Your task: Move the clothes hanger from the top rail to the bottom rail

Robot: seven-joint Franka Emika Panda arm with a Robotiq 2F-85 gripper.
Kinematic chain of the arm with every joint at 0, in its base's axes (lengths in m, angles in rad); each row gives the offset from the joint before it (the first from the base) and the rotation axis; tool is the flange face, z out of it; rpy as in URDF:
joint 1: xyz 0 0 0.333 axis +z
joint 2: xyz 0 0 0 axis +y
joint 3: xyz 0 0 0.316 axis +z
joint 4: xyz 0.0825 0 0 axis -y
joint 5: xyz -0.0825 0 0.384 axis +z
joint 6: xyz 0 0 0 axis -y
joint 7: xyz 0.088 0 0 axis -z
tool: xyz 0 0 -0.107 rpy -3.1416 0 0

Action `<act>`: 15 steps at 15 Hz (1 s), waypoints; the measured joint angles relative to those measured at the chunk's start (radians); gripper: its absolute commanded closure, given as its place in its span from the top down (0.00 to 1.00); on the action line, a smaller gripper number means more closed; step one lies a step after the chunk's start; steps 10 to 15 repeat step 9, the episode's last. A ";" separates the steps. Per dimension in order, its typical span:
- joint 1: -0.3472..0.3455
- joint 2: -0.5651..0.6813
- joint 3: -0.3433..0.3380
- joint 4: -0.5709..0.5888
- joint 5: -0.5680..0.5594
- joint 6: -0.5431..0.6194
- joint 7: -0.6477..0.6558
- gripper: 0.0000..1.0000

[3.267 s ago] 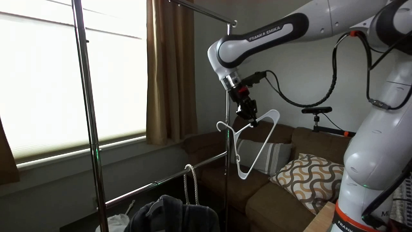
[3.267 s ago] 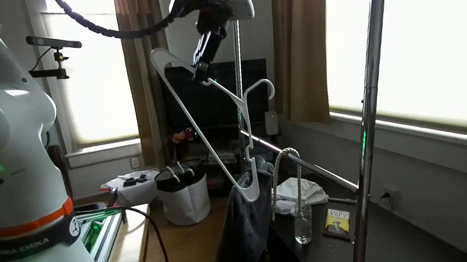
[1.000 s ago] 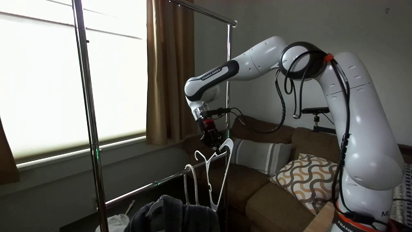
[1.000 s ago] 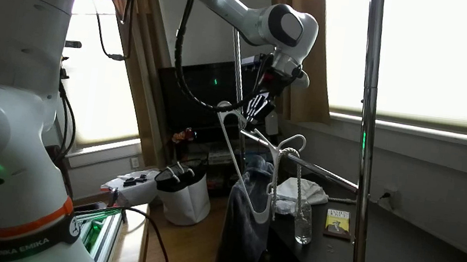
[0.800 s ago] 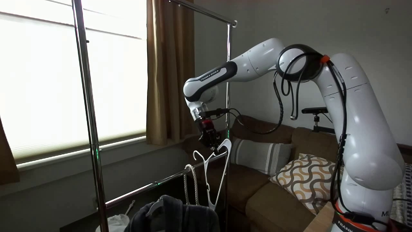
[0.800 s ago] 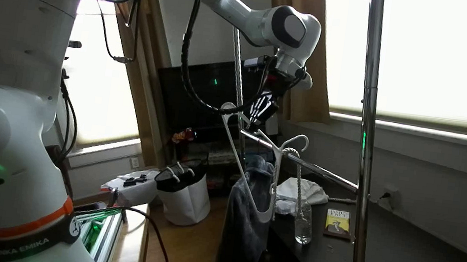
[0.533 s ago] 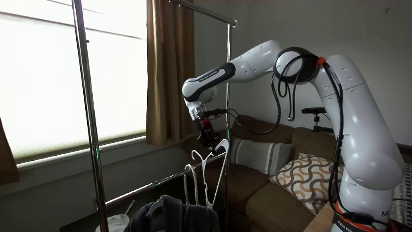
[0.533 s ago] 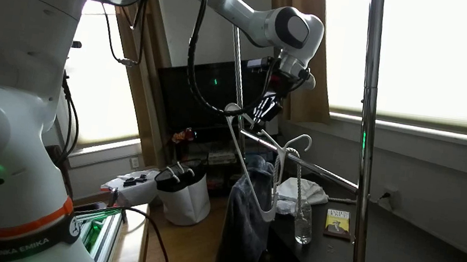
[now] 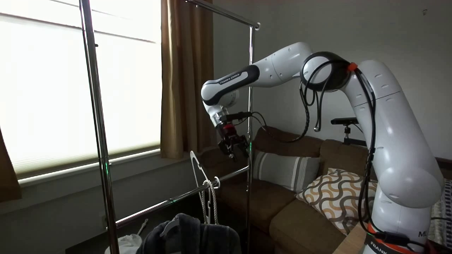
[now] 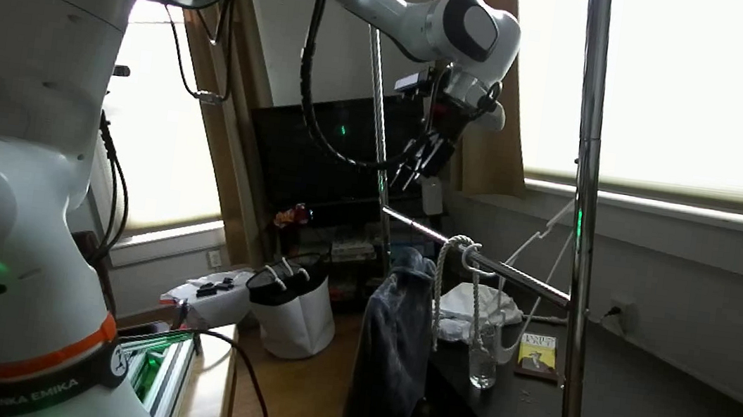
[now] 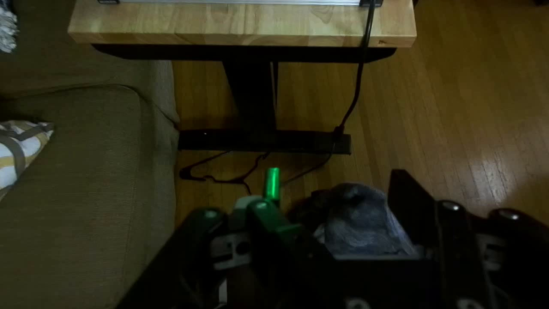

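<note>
The white clothes hanger hangs from the bottom rail by its hook, beside a rope loop. Its body is strongly tilted, one end raised toward the window, and looks blurred in an exterior view where the hanger lies beyond the rail. My gripper is above the bottom rail, apart from the hanger, its jaws spread with nothing between them. In the wrist view the gripper shows the same gap. The top rail shows bare in part, high above the arm.
A rope loop is looped over the bottom rail near the hook. A dark garment hangs close by. Rack uprights stand at the sides. A dark table holds a bottle and a book.
My gripper was shut on the hanger and carried it down and across to the bottom rail. Now it has opened and risen slightly, and the hanger has swung over toward the window.
</note>
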 measured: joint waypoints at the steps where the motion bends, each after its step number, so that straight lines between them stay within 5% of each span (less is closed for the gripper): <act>1: -0.004 -0.029 -0.005 0.002 -0.015 -0.036 -0.010 1.00; 5: -0.012 -0.213 -0.006 -0.043 -0.153 -0.098 -0.164 1.00; 9: -0.013 -0.429 0.006 -0.204 -0.213 -0.035 -0.303 0.99; 15: -0.013 -0.429 0.006 -0.204 -0.213 -0.035 -0.303 0.99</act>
